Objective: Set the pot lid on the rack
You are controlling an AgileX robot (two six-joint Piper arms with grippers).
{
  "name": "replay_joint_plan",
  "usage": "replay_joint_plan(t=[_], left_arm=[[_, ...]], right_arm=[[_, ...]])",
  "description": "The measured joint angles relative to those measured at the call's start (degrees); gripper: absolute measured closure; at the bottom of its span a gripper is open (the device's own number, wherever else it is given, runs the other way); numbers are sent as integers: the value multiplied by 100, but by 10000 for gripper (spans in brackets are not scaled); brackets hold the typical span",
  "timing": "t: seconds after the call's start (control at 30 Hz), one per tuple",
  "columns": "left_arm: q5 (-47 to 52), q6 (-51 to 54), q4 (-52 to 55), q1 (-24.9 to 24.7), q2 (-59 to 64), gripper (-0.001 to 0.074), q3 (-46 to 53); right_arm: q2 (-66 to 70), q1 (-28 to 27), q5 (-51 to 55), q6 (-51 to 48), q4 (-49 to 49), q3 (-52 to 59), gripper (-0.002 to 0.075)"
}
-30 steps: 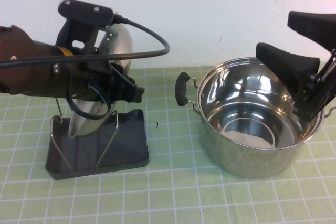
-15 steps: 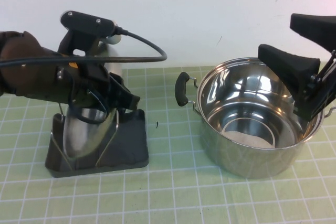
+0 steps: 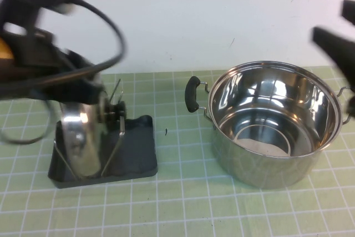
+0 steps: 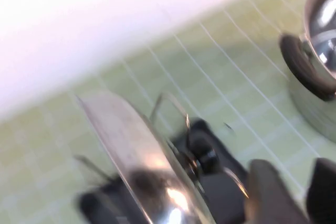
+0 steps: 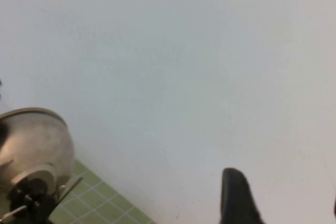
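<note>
The pot lid (image 3: 79, 137) stands on edge between the wire prongs of the dark grey rack (image 3: 136, 156), its black knob (image 3: 116, 112) facing the pot. In the left wrist view my left gripper (image 4: 296, 192) is open and empty, drawn back from the lid (image 4: 139, 150) and its knob (image 4: 202, 153). In the high view the left arm (image 3: 44, 62) is a blur above and left of the rack. My right gripper (image 3: 343, 26) is open and empty, raised at the far right above the pot's rim. In the right wrist view it (image 5: 283, 203) faces the wall, with the lid (image 5: 31, 140) in the distance.
The deep steel pot (image 3: 272, 120) with black-tipped handles (image 3: 192, 94) stands right of the rack on the green gridded mat (image 3: 177, 203). The pot also shows in the left wrist view (image 4: 315, 51). A white wall runs along the back.
My left gripper let go of the lid, which now stands in the rack, and the arm pulled up and to the left. My right gripper rose and moved right, away from the pot.
</note>
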Motion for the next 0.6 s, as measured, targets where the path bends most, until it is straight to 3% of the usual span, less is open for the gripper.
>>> replay_joint_plan(t=[0.07,0.17,0.37,0.6], left_arm=[[11,-116,281,0,-412,640,41],[11,-539,714,0,-1095,706,389],[33,-1083,958,0,-2690,731,1646],[-340,-1735,1493,0,-4498,733,3450]], right_arm=[[-338,0,280,171,-11,0,401],[-892,0,667,491,-77,12,510],[-1972,0,757,655,-246,495,662],[-2901,0,447,769,-337,1185,720]])
